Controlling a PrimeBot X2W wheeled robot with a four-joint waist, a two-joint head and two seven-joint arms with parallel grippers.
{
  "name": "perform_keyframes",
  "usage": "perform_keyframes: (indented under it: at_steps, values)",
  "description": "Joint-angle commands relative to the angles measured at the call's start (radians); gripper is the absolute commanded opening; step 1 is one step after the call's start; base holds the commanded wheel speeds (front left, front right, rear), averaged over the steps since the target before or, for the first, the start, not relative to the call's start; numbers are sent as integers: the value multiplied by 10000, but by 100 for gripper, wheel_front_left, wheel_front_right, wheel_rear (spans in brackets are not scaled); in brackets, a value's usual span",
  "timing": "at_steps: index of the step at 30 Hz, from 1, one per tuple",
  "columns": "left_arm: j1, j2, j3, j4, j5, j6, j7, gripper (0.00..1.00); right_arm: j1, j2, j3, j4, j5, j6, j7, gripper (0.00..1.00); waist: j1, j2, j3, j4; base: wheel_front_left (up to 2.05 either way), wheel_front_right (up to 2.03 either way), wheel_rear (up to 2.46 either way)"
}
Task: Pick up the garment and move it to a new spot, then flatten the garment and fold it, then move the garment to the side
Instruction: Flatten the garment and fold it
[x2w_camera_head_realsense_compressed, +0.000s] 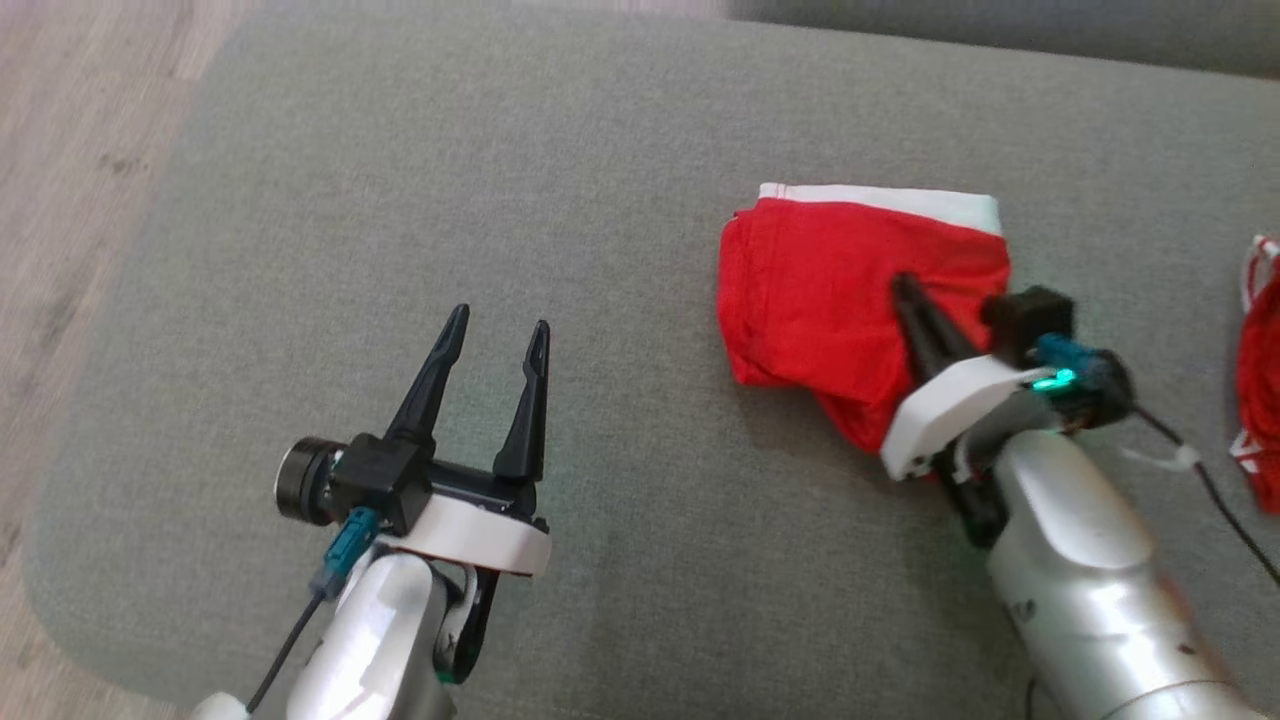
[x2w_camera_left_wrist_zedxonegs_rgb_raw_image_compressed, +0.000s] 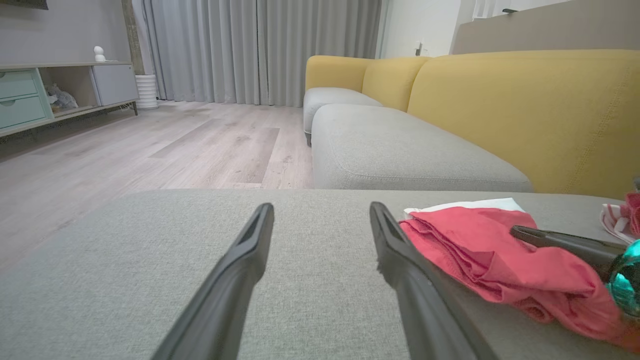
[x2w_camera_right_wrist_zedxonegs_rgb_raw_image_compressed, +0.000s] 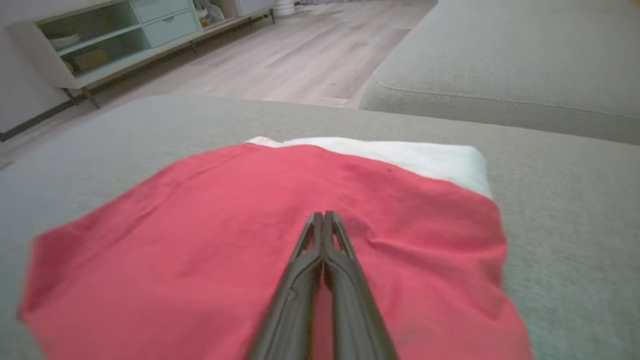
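Right gripper (x2w_camera_right_wrist_zedxonegs_rgb_raw_image_compressed: 324, 216) fingers pressed together atop folded red garment (x2w_camera_head_realsense_compressed: 820, 290); left gripper (x2w_camera_head_realsense_compressed: 500, 320) spread, empty, apart

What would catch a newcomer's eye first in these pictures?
The bright red garment with a white band, folded on the grey cushion right of centre. The right gripper lies over it, shut, while the left gripper stands open above the cushion at lower left.

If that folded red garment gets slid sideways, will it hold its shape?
Probably floppy: the red garment is thin folded cloth with wrinkled, loose layers. Likely light, and pushing may bunch it on the textured grey cushion.
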Motion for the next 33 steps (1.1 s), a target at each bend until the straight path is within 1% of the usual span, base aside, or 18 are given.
perform_keyframes:
  at_steps: [1,2,3,5,9,12,16,20,24,28,33]
  values:
    - [-161,41,281,-279,-10,64,-95,100,-234,215,747,-354,345,-9,-155,0,1,0,-113,-54,0,0,0]
    - [-151,41,263,-282,-16,70,-95,100,-196,216,1127,-398,557,-9,-148,0,1,0,-139,-64,0,0,0]
    - [-151,41,263,-282,-16,70,-95,100,-196,216,1127,-398,557,-9,-148,0,1,0,-139,-64,0,0,0]
    - [-130,41,240,-288,-27,89,-95,100,-111,218,1828,-396,850,-9,-6,0,1,0,-189,-90,0,0,0]
    - [-87,40,222,-275,-30,103,-95,100,50,219,2845,-3,1077,-9,578,0,1,0,-259,-147,0,0,0]
    - [-51,40,240,-253,-10,120,-95,100,68,220,3090,293,1279,-9,825,0,1,0,-317,-237,0,0,0]
    - [-26,40,354,-265,63,113,-95,100,-107,220,3042,240,1484,-9,348,0,1,0,-398,-486,0,0,0]
    - [49,41,469,-252,147,91,-95,100,-232,197,2321,57,1416,-9,-423,0,1,0,-606,-815,0,0,0]
    - [151,44,601,-271,207,68,-95,100,-7,-3,1097,-520,1113,-9,-755,0,1,0,-848,-1163,0,0,0]
    - [263,48,747,-299,242,70,-95,100,712,-105,-306,-1605,574,-9,-813,0,1,0,-1029,-1510,0,0,0]
    - [418,46,928,-332,171,38,-95,100,2119,46,-1728,-3351,-75,-9,-818,0,1,0,-1173,-1853,0,0,0]
